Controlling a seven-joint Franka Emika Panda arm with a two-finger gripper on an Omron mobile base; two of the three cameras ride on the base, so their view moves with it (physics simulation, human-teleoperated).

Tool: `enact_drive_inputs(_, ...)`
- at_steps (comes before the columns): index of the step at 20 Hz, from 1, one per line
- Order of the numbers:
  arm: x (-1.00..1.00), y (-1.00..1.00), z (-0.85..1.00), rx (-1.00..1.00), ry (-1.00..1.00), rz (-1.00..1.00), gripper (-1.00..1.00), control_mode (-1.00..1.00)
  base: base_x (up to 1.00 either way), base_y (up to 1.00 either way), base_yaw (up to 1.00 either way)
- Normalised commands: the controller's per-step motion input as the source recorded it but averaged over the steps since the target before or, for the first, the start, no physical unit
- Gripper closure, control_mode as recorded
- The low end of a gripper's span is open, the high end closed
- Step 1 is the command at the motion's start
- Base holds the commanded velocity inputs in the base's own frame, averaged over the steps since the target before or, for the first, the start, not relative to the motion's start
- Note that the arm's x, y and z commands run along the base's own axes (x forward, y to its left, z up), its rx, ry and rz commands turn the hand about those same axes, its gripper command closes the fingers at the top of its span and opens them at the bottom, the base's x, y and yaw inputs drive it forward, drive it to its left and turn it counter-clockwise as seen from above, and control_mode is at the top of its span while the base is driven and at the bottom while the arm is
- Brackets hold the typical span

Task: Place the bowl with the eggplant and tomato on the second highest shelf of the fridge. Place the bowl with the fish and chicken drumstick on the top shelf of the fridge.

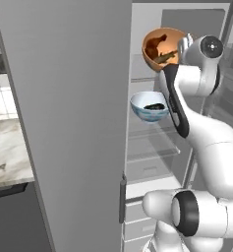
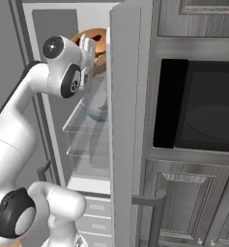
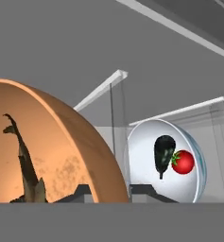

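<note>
Fingers (image 3: 80, 191) nearly together, clamped on the rim of the orange-brown bowl (image 1: 160, 47), held tilted high in the open fridge. Inside it lie a reddish-brown chicken drumstick (image 1: 154, 45) and a fish (image 3: 26, 165). Below it in the left base view, the pale white bowl (image 1: 148, 106) sits on a glass shelf (image 1: 152, 129), holding a dark eggplant (image 3: 163, 151) touching a red tomato (image 3: 183, 162).
</note>
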Motion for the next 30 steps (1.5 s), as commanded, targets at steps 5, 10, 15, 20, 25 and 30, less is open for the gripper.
enact_drive_inputs(5,0.50,0.00,-0.20,0.06,0.13,0.04,1.00,-1.00,0.00,0.00,0.00)
enact_drive_inputs(10,0.56,0.00,-0.33,0.00,0.07,0.03,1.00,-1.00,0.00,0.00,0.00)
enact_drive_inputs(15,0.55,0.02,-0.01,0.00,0.04,0.00,-1.00,-1.00,0.00,0.00,0.00)
enact_drive_inputs(20,-0.41,0.35,0.00,-0.05,-0.11,0.00,-1.00,-1.00,0.00,0.00,0.00)
enact_drive_inputs(25,-1.00,0.39,0.13,-0.10,-0.41,-0.01,-1.00,-1.00,0.00,0.00,0.00)
enact_drive_inputs(30,-1.00,0.18,0.21,-0.01,-0.37,-0.03,-1.00,-1.00,0.00,0.00,0.00)
